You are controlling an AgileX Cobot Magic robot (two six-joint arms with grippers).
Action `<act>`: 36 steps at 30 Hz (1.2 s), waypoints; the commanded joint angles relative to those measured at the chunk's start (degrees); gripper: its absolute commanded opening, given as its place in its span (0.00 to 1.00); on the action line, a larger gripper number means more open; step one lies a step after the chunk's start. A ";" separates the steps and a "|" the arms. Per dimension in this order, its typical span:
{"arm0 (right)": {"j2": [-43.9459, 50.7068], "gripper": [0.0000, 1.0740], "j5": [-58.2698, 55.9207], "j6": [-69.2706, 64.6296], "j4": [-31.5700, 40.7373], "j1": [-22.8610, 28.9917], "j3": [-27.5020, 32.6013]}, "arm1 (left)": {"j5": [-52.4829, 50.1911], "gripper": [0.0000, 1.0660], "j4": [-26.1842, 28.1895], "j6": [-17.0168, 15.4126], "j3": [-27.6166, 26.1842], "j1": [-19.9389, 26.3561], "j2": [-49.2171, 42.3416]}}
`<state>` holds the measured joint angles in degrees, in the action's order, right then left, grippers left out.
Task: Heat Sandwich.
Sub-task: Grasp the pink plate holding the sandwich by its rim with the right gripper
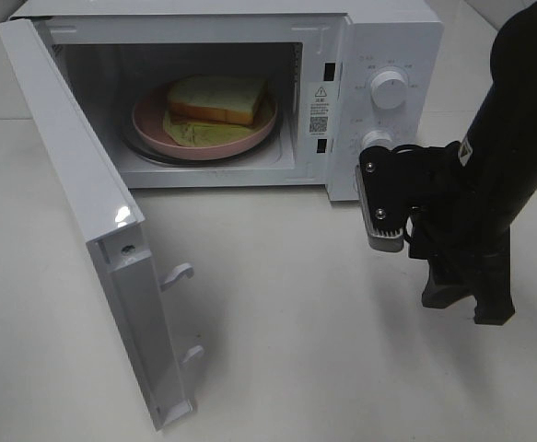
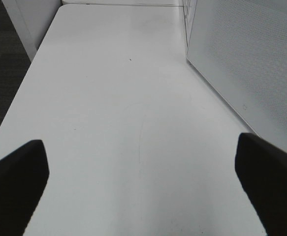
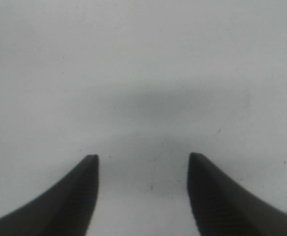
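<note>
Showing the flattish sandwich (image 1: 215,99) of pale bread, brown crust and yellow-green layer lying on a round pink plate (image 1: 148,125) inside the boxy white microwave (image 1: 388,37) at far left, door (image 1: 84,184) hanging open. Holding the black right gripper (image 3: 142,160) over the white tabletop (image 1: 342,359) near right of the microwave, jaws parted, pinching nothing; holding the left gripper (image 2: 139,145) spread wide, likewise empty.

On the microwave (image 1: 392,37), the strip of frame just right of the cavity carried a small white label (image 1: 321,92) with a warning triangle sign; the print under it was too small to read. Below it sat a square code sticker (image 1: 319,122) with illegible fine print. Tiny markings ringed the upper dial (image 1: 389,89) and the lower dial (image 1: 377,140) — none could be read.
</note>
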<state>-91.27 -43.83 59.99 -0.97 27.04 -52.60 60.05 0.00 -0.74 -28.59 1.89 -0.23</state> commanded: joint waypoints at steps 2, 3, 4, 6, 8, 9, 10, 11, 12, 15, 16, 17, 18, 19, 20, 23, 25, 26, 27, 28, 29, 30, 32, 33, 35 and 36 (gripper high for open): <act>0.23 0.85 0.29 -1.66 -0.06 -0.17 -0.23 | -0.63 0.92 0.00 0.06 0.29 0.17 -1.60; 0.23 0.85 0.29 -1.66 -0.06 -0.17 -0.23 | -0.63 0.92 0.00 0.06 0.29 0.17 -1.60; 0.23 0.87 0.29 -1.66 -0.06 -0.17 -0.23 | -0.63 0.92 0.00 0.06 0.29 0.17 -1.60; 0.23 0.88 0.40 -1.66 -0.06 -0.17 -0.23 | -0.63 0.92 0.00 0.06 0.29 0.17 -1.60; 0.23 0.87 0.63 -1.66 -0.06 -0.17 -0.23 | -0.63 0.92 0.00 0.06 0.29 0.17 -1.60; 0.23 0.87 0.86 -1.60 -0.17 -0.11 -0.23 | -0.63 0.92 0.00 0.06 0.29 0.17 -1.60; 0.23 0.86 1.03 -1.60 -0.34 -0.06 -0.23 | -0.63 0.92 0.00 0.06 0.29 0.17 -1.60; 0.23 0.86 1.78 -1.55 -1.03 0.00 -0.34 | -0.63 0.92 0.00 0.06 0.29 0.17 -1.60; 0.23 0.86 1.95 -1.55 -1.43 0.00 -0.57 | -0.63 0.92 0.00 0.06 0.29 0.17 -1.60; 0.17 0.85 2.01 -1.38 -1.60 0.06 -2.35 | -0.63 0.92 0.00 0.06 0.29 0.17 -1.60; 0.11 0.85 2.01 -1.38 -1.78 0.46 -3.21 | -0.63 0.92 0.00 0.06 0.29 0.17 -1.60; 0.11 0.85 1.95 -1.38 -2.52 0.80 -4.07 | -0.63 0.92 0.00 0.06 0.29 0.17 -1.60; 0.11 0.85 1.95 -1.38 -2.52 0.80 -4.07 | -0.63 0.92 0.00 0.06 0.29 0.17 -1.60; -0.06 0.85 1.78 -1.38 -3.67 1.32 -4.98 | -0.63 0.92 0.00 0.06 0.29 0.17 -1.60; -0.23 0.84 1.83 -1.43 -5.39 2.23 -6.59 | -0.63 0.92 0.00 0.06 0.29 0.17 -1.60; -0.46 0.84 1.89 -1.43 -6.02 3.09 -8.25 | -0.63 0.92 0.00 0.06 0.29 0.17 -1.60; -1.43 0.83 1.83 -1.43 -6.19 4.07 -11.29 | -0.63 0.92 0.00 0.06 0.29 0.17 -1.60; -1.95 0.83 1.83 -1.43 -6.30 4.24 -12.26 | -0.63 0.92 0.00 0.06 0.29 0.17 -1.60; -1.95 0.83 1.83 -1.43 -6.30 4.24 -12.26 | -0.63 0.92 0.00 0.06 0.29 0.17 -1.60; -3.09 0.82 1.83 -1.43 -6.76 4.98 -13.87 | -0.63 0.92 0.00 0.06 0.29 0.17 -1.60; -3.55 0.82 1.83 -1.43 -7.22 5.50 -14.55 | -0.63 0.92 0.00 0.06 0.29 0.17 -1.60; -4.30 0.82 1.83 -1.43 -7.79 6.02 -15.36 | -0.63 0.92 0.00 0.06 0.29 0.17 -1.60; -5.04 0.82 1.83 -1.43 -8.31 6.47 -16.27 | -0.63 0.92 0.00 0.06 0.29 0.17 -1.60; -6.53 0.82 1.83 -1.43 -8.77 7.28 -18.28 | -0.63 0.92 0.00 0.06 0.29 0.17 -1.60; -8.02 0.81 2.06 -1.43 -8.88 8.02 -20.05 | -0.63 0.92 0.00 0.06 0.29 0.17 -1.60; -8.02 0.81 2.06 -1.43 -8.88 8.02 -20.05 | -0.63 0.92 0.00 0.06 0.29 0.17 -1.60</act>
<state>-99.12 -41.60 59.01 -9.51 34.84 -72.25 60.05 0.00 -0.74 -28.59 1.89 -0.23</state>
